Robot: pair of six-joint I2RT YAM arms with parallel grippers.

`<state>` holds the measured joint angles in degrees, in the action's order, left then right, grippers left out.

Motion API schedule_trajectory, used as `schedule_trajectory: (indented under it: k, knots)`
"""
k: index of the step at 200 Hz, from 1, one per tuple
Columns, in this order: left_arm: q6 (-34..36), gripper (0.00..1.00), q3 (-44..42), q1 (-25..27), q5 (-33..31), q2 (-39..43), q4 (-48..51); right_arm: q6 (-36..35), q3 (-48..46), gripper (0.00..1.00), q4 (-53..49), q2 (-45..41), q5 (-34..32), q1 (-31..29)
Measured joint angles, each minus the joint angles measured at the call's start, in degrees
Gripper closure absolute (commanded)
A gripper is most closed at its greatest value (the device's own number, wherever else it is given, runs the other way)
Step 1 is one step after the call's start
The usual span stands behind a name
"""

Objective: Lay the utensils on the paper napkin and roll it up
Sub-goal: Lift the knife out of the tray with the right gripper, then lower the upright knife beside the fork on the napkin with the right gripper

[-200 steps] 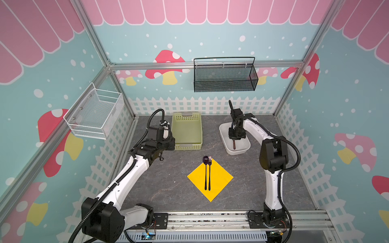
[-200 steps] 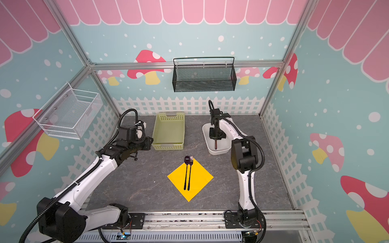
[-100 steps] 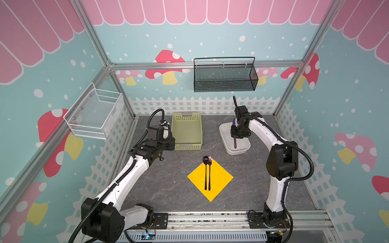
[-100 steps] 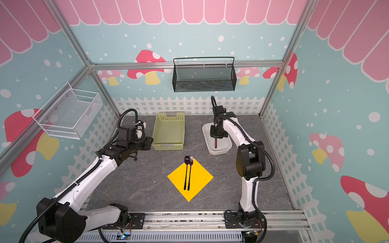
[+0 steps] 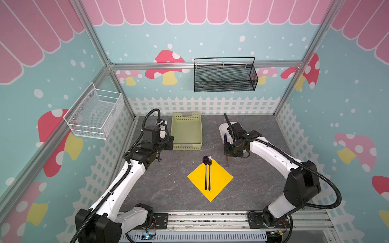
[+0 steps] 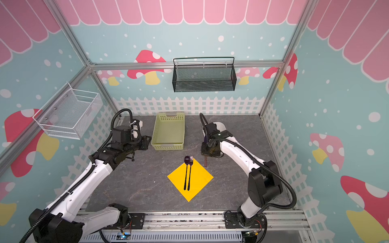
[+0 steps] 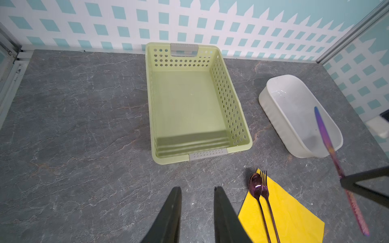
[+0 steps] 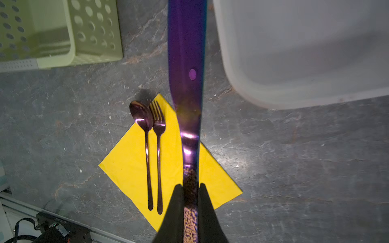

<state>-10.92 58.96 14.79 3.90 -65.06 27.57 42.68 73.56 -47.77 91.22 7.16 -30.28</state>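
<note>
Right wrist view: my right gripper [image 8: 190, 186] clamps the purple-blue metal knife [image 8: 186, 52] — left gripper [image 7: 197, 189] narrowly parted, empty.

This is a robot lab dressed up like a playhouse, with two white robot arms [image 5: 120, 187] on a metal rail [image 5: 210, 219], a gray table [image 5: 168, 189] and mushroom pictures [image 5: 166, 65] on the walls [image 5: 347, 101].

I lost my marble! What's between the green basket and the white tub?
Only bare grey table lies between green basket and white tub, clearest in the left wrist view.
</note>
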Motion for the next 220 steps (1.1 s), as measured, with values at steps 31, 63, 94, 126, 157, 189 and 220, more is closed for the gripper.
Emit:
schedule_trajectory:
  k: [31,63,94,126,157,189,220]
  knots:
    - [-0.46,0.71,0.0,-0.04,0.9,1.31,-0.24,5.62,-5.51,1.0,2.8,-0.26,0.37,-5.31]
    - [-0.7,0.71,-0.09,-0.04,1.55,1.86,-0.35,9.2,-8.28,1.0,6.01,0.92,0.44,-7.61]
    - [-0.83,0.71,-0.11,-0.04,1.75,2.12,-0.39,10.82,-9.31,1.0,9.03,3.72,0.52,-8.26]
    - [-0.83,0.71,-0.13,-0.04,1.75,2.19,-0.39,11.43,-9.88,1.0,11.89,7.1,1.62,-8.79]
    - [-0.83,0.71,-0.22,-0.04,1.75,2.19,-0.39,11.56,-10.23,1.0,13.94,9.05,2.73,-9.42]
    - [-0.83,0.71,-0.22,-0.04,1.75,2.19,-0.39,11.58,-10.64,1.0,15.28,9.53,3.48,-9.86]
    - [-0.85,0.71,-0.22,-0.04,1.75,2.16,-0.39,11.58,-11.39,1.0,16.17,9.88,4.33,-9.94]
